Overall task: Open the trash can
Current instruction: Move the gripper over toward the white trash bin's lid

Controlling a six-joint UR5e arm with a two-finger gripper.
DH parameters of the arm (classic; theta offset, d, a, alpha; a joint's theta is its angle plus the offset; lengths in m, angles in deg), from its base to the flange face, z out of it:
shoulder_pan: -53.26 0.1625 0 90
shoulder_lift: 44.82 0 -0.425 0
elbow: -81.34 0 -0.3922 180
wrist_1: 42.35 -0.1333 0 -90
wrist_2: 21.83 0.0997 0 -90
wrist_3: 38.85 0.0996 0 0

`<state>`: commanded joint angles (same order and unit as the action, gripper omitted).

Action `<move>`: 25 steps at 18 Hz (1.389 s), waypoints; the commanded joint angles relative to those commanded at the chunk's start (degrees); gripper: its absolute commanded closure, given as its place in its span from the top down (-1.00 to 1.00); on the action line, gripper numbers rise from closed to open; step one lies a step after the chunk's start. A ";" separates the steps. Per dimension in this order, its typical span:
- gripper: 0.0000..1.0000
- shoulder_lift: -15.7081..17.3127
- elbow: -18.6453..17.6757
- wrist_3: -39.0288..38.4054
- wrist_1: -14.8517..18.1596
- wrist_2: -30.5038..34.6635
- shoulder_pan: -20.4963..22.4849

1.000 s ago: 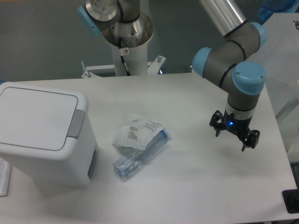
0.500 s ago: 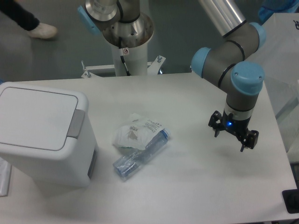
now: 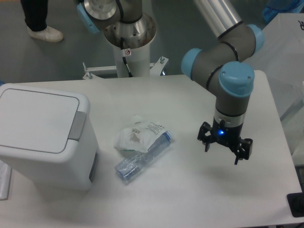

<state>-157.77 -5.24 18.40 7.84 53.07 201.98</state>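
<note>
The trash can (image 3: 42,137) is a large white boxy bin at the left of the table. Its flat white lid (image 3: 35,118) is down and its grey push tab (image 3: 79,125) faces right. My gripper (image 3: 222,154) hangs open and empty above the table's right half, fingers pointing down, far to the right of the can.
A crushed clear plastic bottle (image 3: 142,159) and a crumpled white wrapper (image 3: 135,135) lie on the table between the can and the gripper. The robot's base column (image 3: 128,42) stands at the back. A person's feet (image 3: 42,31) show on the floor at the back left.
The arm has moved the gripper left and slightly up, toward the table's middle. The person's feet have shifted at the back left. The can, bottle and wrapper have not moved.
</note>
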 joint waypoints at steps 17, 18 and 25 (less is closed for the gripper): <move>1.00 11.43 -3.86 -22.79 -1.32 -16.02 -9.06; 1.00 11.70 -4.04 -23.67 -1.41 -16.02 -9.06; 1.00 11.70 -4.74 -25.07 -1.67 -16.02 -10.38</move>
<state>-146.07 -9.98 -6.68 6.17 37.06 191.60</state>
